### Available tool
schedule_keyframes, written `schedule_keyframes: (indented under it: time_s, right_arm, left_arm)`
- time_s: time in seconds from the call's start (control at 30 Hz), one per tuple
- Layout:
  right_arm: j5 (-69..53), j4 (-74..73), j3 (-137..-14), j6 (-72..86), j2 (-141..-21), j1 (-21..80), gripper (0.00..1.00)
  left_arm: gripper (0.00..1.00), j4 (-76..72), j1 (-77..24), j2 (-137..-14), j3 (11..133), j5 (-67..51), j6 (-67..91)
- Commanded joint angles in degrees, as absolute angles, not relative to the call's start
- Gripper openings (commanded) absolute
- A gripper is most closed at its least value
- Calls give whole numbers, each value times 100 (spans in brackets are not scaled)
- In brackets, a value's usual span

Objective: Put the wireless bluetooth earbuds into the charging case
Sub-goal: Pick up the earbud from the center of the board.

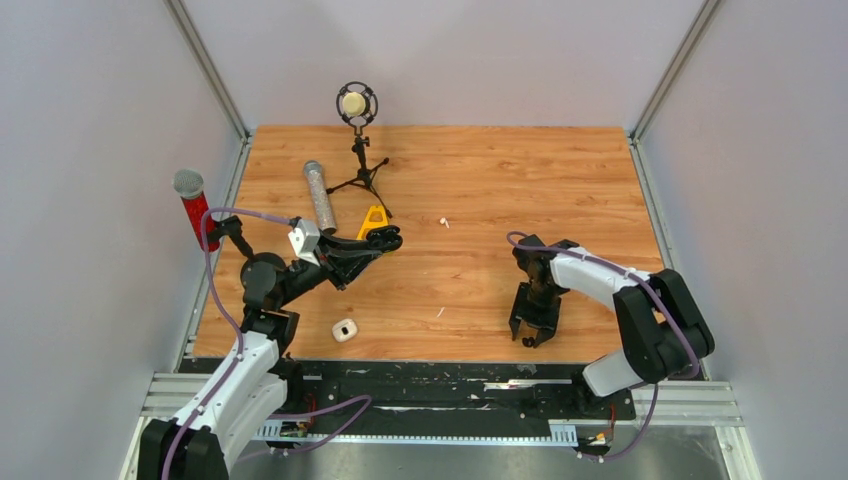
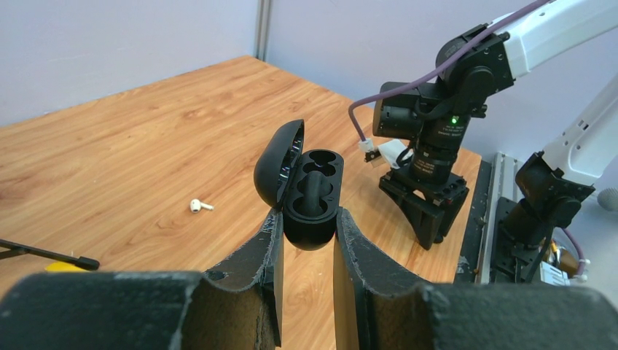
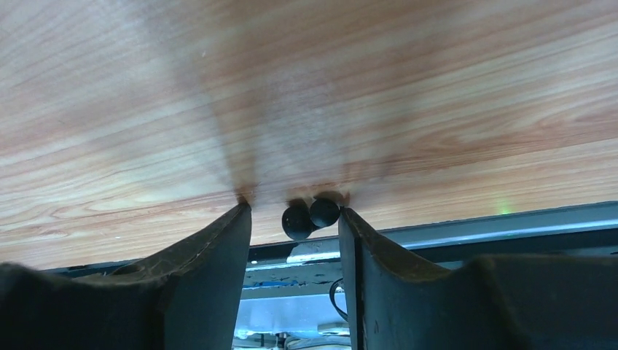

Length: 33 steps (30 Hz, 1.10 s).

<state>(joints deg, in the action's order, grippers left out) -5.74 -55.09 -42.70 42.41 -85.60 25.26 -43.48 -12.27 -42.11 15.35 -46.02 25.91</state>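
Two arms work here, each with one gripper. There are two cases. The white case (image 1: 345, 329), shut and with a small dark spot on top, sits on the worktop (image 1: 520, 190) near the front edge, just ahead of the left arm's base. The black case (image 2: 312, 191) is held off the surface, its lid hinged open over two empty wells. The left gripper (image 1: 388, 238) is clenched on the lower body of the black case.

One white earbud lies loose. The earbud (image 1: 444, 222) is mid-worktop, and a thin white sliver is nearer the front, between the white case and the right arm. Both are well apart from either case.

The right gripper (image 1: 530, 336) points down at the front edge with its jaws apart. They straddle two small black round pieces (image 3: 310, 216) that touch each other. The right one lies just beside the right finger, and the left finger stands clear, so nothing is grasped.

Three microphones are in view:
- One tripod mic (image 1: 357, 104) stands at the back.
- One silver mic (image 1: 320, 195) lies flat.
- One red mic (image 1: 196, 210) with a grey head stands at the left edge.

One yellow piece (image 1: 373, 218) shows beside the left gripper.

The worktop is orange-brown wood grain, closed in by pale grey walls (image 1: 440, 50) on three sides. Metal rails run along the front
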Motion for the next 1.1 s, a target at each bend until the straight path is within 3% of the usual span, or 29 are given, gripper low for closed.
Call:
schedule_keyframes:
  time_s: [0.0, 0.23, 0.4, 0.63, 0.87, 1.07]
  right_arm:
    - [-526, -5177, -4163, 4413, -8725, 2521, 48]
    - [-544, -5158, -4234, 4365, -8843, 2522, 28]
    - [-603, -5144, -4604, 4282, -9016, 2546, 24]
    - [-619, -5112, -5974, 3977, -10169, 2779, 22]
    - [-763, -5084, -7346, 3719, -11288, 2853, 23]
    - [-1190, -5080, -8302, 3581, -11955, 2925, 48]
  left_arm:
    - [0, -4545, -1195, -4206, 1618, -4600, 2619]
    - [0, -4562, -1193, -4235, 1613, -4582, 2609]
    - [0, -4575, -1195, -4244, 1604, -4575, 2601]
    - [0, -4553, -1195, -4201, 1615, -4558, 2566]
    - [0, -4442, -1196, -4126, 1635, -4524, 2475]
    - [0, -4460, -1195, -4155, 1635, -4514, 2477]
